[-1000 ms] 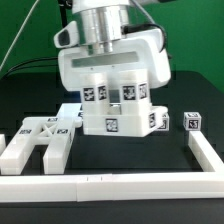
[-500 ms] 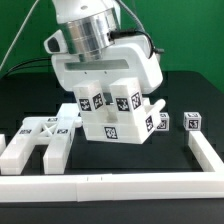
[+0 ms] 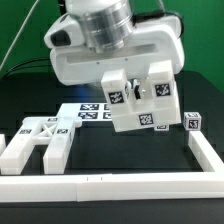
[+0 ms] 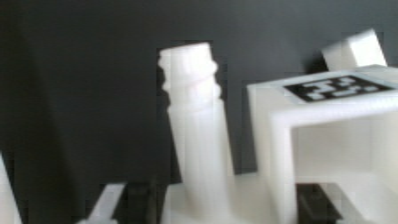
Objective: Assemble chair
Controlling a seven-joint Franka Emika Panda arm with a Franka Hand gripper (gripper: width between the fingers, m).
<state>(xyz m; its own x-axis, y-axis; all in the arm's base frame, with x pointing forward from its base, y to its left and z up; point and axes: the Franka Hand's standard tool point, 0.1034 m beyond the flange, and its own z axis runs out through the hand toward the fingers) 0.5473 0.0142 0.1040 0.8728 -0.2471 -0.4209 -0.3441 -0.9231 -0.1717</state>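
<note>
Lifted and swung since a second ago, the chair assembly (image 3: 140,100) now hangs clear of the desk (image 3: 120,150). It is higher and further toward the exterior view's right than it was, and tipped off level. With it gone from the middle, the marker board (image 3: 85,110) shows on the desk behind where it sat. I see the jaws closed narrow on the chair assembly, which hangs right under the big white housing (image 3: 100,55) in the upper middle of the frame. A black fingertip shows in the gap between the blocks. At the lower left of the frame the H-shaped piece (image 3: 35,140) lies flat on the desk. A small tagged block (image 3: 192,122) sits on the desk at the exterior view's right, close to the raised assembly in the picture. The front rail (image 3: 110,185) runs along the bottom of the frame and meets the side rail (image 3: 205,150) at the lower right.

On the wrist view I get a ribbed white post (image 4: 192,120) standing upright close to the lens. Just beside it is a white frame-shaped block (image 4: 329,130) with a black-and-white tag (image 4: 342,87) on its upper face. Dark desk lies behind both. I cannot tell from this view where the jaws bite.
</note>
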